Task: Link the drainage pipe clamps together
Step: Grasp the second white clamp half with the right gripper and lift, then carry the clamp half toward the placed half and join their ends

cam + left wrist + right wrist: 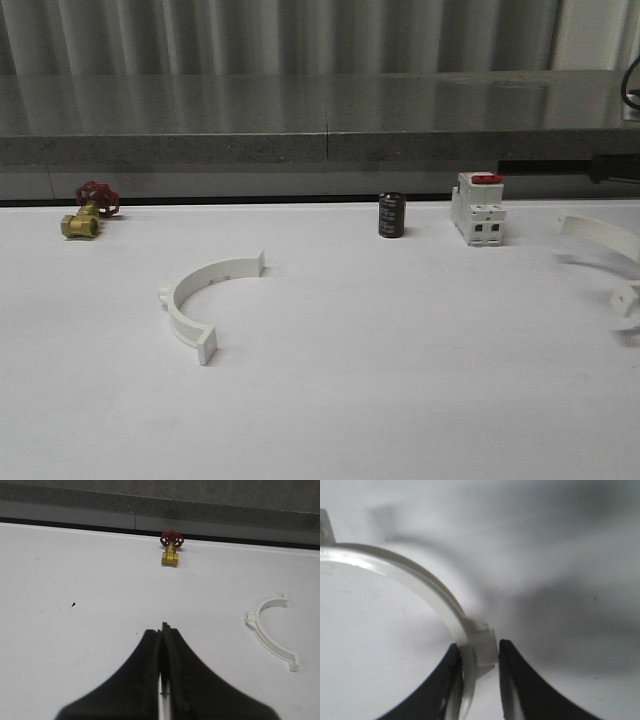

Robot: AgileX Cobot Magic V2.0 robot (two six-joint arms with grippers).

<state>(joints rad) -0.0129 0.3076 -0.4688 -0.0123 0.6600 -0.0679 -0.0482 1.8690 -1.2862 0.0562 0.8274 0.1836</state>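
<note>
Two clamp halves well apart at the white table, one gripped at its tab.

Nearest, the right gripper [479,672] has its jaws closed on the middle tab of the right clamp half [603,236], which is held above the table at the right edge of the view. The left gripper [164,680] has its fingers pressed together on nothing, above bare table [400,400]. The left clamp half [203,293] lies free left of centre, its arc open to the right. Farther back stand a brass valve [88,212], a dark cylinder [391,215] and a white switch block [477,209].
</note>
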